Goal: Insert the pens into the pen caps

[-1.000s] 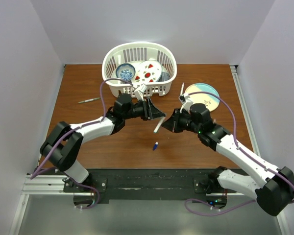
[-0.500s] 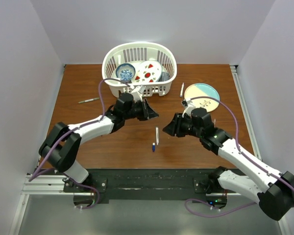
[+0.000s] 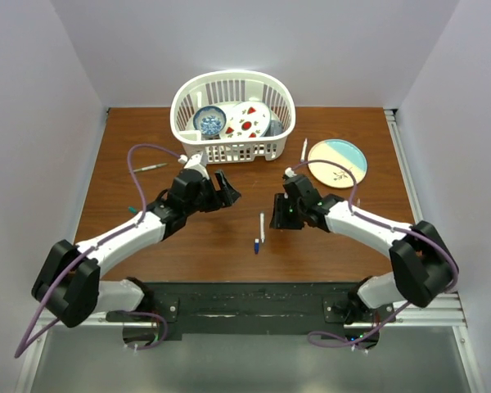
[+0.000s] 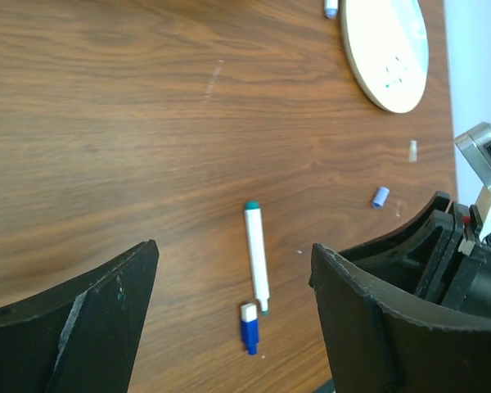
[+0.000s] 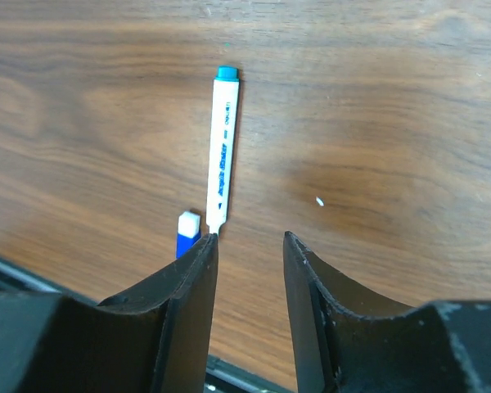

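L claw [image 3: 223, 190] wide, R claw [image 5: 250, 241] half-open, both empty. Pen [image 5: 222, 147] lies flat on worktop [image 5: 393, 123] just ahead of R claw's tips, blue cap [image 5: 186, 233] beside its nib end. Prob. lined up for pickup, not yet capped.

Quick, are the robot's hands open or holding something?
The left gripper is open, holding nothing.
The right gripper is open, holding nothing.
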